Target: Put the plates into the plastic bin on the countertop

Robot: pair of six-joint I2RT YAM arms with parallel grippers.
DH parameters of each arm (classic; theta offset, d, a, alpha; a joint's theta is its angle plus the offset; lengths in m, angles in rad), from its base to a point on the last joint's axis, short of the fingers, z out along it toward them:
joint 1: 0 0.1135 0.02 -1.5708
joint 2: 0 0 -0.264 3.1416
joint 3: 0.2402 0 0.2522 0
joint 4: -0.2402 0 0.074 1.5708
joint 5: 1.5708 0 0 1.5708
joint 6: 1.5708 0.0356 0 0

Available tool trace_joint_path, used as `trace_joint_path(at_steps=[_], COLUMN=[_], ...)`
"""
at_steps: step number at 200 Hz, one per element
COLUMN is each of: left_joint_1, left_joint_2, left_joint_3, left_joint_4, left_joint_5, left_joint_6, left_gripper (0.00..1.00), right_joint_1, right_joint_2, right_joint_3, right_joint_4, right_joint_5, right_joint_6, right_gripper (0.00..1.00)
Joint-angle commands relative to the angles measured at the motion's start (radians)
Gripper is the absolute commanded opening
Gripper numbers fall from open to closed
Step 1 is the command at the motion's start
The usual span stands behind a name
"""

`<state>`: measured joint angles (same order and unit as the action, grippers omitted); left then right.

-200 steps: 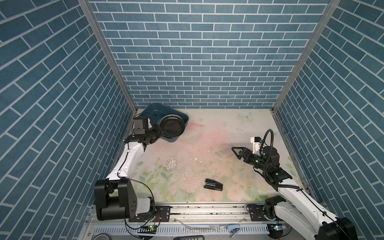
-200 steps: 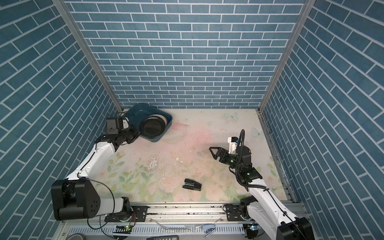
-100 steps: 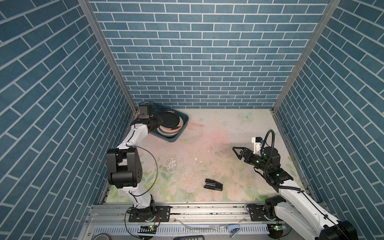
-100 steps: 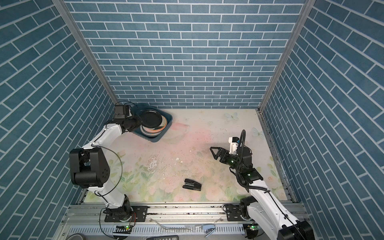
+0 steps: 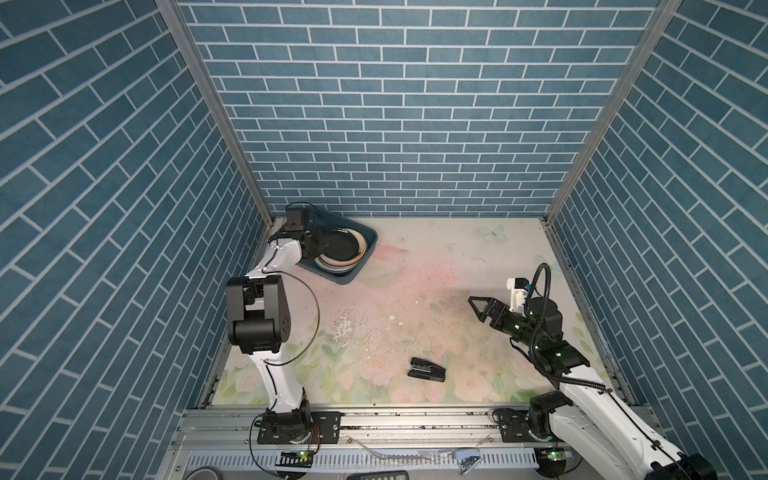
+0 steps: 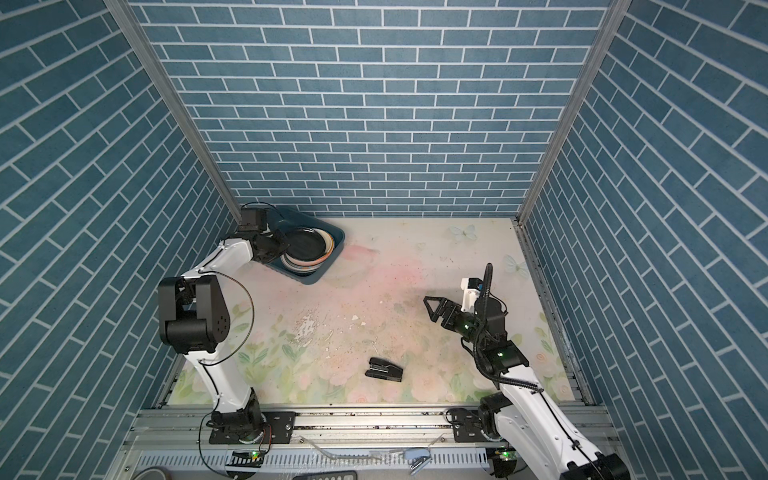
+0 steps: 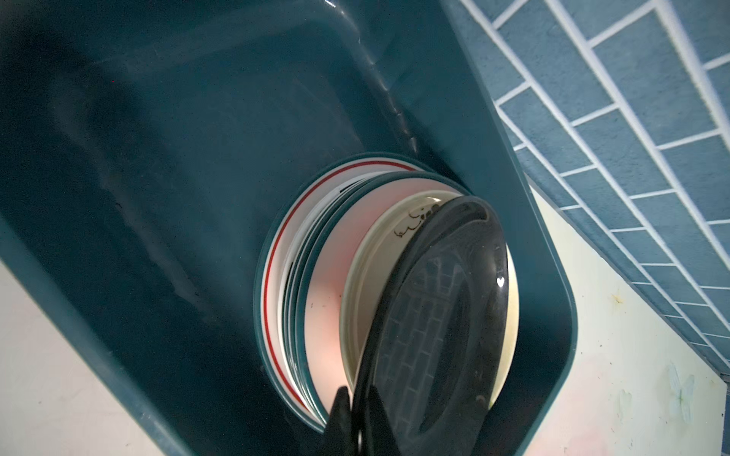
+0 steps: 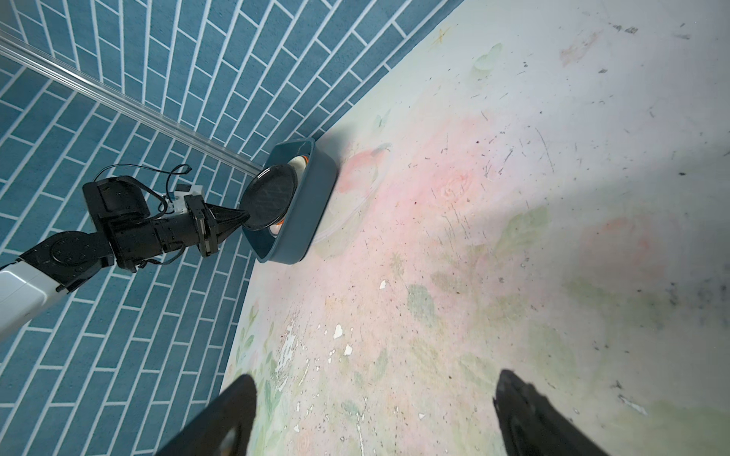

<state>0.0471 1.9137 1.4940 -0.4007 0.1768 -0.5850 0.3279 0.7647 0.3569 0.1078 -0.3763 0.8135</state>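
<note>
Right now my left gripper (image 7: pixel 355 418) is pinched tight on the near rim of the black plate (image 7: pixel 442 323), one finger on each face. I hold that plate tilted over the plastic bin (image 5: pixel 370 237), its far edge dipping toward the stack of plates (image 5: pixel 336 268) inside. Whether that edge touches the stack I cannot tell. Directly beneath it lies a cream plate (image 7: pixel 379 252) with a dark printed mark, then a pale pinkish one, then several teal-rimmed plates, the lowest showing a thin red line (image 7: pixel 272 276). The stack fills one end of the bin; the other end shows bare teal floor. The bin sits in the far left corner of the countertop (image 5: pixel 436 266), close to the tiled walls.

My right gripper (image 5: pixel 476 309) hangs over the right part of the countertop with its fingers spread wide and nothing between them. A small black stapler (image 5: pixel 426 369) lies on the flowered surface nearer the front, apart from both grippers.
</note>
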Motion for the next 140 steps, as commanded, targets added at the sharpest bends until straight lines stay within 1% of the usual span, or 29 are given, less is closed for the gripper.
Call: trace_joint_path(at_steps=[1,5,21,34,56,68,75,86,89,93,96,98,118,140], left_joint_1=[-0.004,-0.004,-0.006,-0.014,-0.038,-0.047,-0.049,-0.053,-0.055,-0.055,-0.055,-0.055,-0.056,-0.063], left_joint_2=[0.018,0.021,0.037,0.05,0.08,0.078,0.069,0.047,0.038,0.027,0.018,0.011,-0.074,-0.186], left_joint_3=[0.05,0.054,0.074,0.093,0.146,0.144,0.132,0.107,0.099,0.086,0.076,0.069,-0.026,-0.173], left_joint_4=[-0.007,-0.008,-0.014,-0.008,-0.067,-0.067,-0.056,-0.035,-0.03,-0.018,-0.009,-0.003,0.081,0.204], left_joint_5=[0.007,0.009,0.023,0.06,0.056,0.048,0.043,0.035,0.034,0.03,0.029,0.028,0.008,-0.032], left_joint_6=[0.019,0.02,0.028,0.059,0.102,0.112,0.116,0.116,0.116,0.116,0.116,0.114,0.113,0.103], left_gripper=[0.1,0.11,0.22,0.31,0.45,0.57,0.65,0.74,0.81,0.87,0.96,0.99,1.0,1.0], right_joint_1=[-0.002,-0.003,-0.003,-0.003,-0.003,-0.003,-0.003,-0.003,-0.002,-0.003,-0.003,-0.003,-0.004,-0.004], right_joint_2=[-0.006,-0.007,-0.003,0.0,0.002,0.005,0.004,0.005,0.004,0.005,0.005,0.006,0.006,0.008], right_joint_3=[-0.01,-0.009,-0.009,-0.009,-0.012,-0.011,-0.011,-0.007,-0.006,-0.003,-0.001,0.0,0.007,0.013], right_joint_4=[-0.011,-0.011,-0.011,-0.011,-0.011,-0.012,-0.014,-0.021,-0.025,-0.027,-0.031,-0.032,-0.056,-0.072], right_joint_5=[0.019,0.02,0.02,0.021,0.022,0.021,0.021,0.023,0.023,0.024,0.025,0.026,0.051,0.069], right_joint_6=[-0.017,-0.017,-0.016,-0.013,-0.013,-0.013,-0.012,-0.014,-0.015,-0.018,-0.02,-0.021,-0.035,-0.054], right_gripper=[0.94,0.94,0.94,0.94,0.94,0.94,0.94,0.94,0.94,0.94,0.94,0.94,0.94,0.94])
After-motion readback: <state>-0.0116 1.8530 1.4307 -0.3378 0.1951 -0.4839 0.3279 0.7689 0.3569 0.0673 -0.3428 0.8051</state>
